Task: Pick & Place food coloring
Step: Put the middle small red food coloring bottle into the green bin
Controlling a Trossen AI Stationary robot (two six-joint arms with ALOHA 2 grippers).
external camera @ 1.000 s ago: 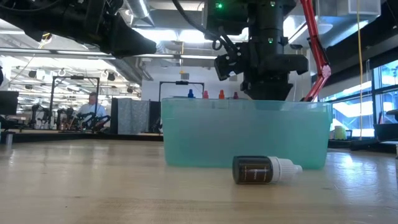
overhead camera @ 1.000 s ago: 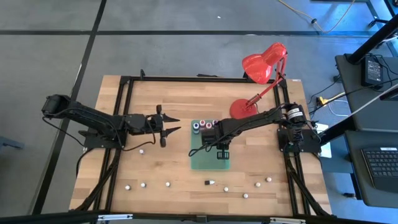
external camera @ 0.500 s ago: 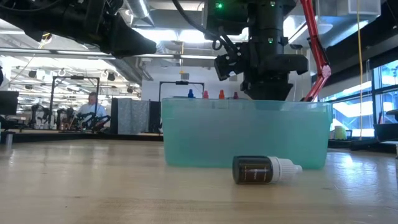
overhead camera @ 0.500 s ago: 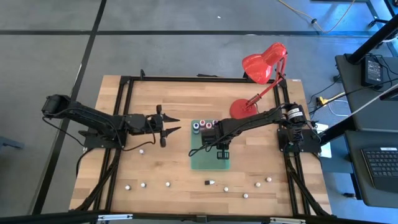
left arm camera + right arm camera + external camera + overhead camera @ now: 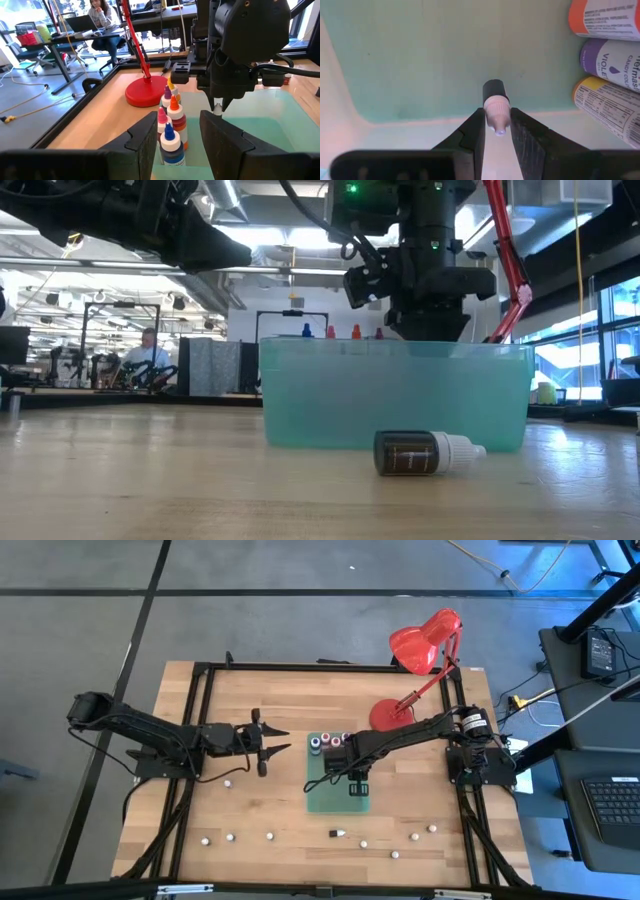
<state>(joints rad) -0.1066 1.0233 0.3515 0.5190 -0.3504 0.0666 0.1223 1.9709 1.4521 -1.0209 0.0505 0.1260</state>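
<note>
Low view, nearest: one dark food coloring bottle [image 5: 428, 453] lies on its side on the table [image 5: 150, 480], just in front of the green bin [image 5: 395, 395]. Right gripper [image 5: 497, 131] sits over the bin, fingers clamped on a small pale-capped bottle [image 5: 496, 107]. More bottles [image 5: 170, 127] stand along the bin's wall. Left gripper [image 5: 272, 742] hovers beside the bin, fingers apart, holding nothing. Red lamp [image 5: 420, 655] behind.
</note>
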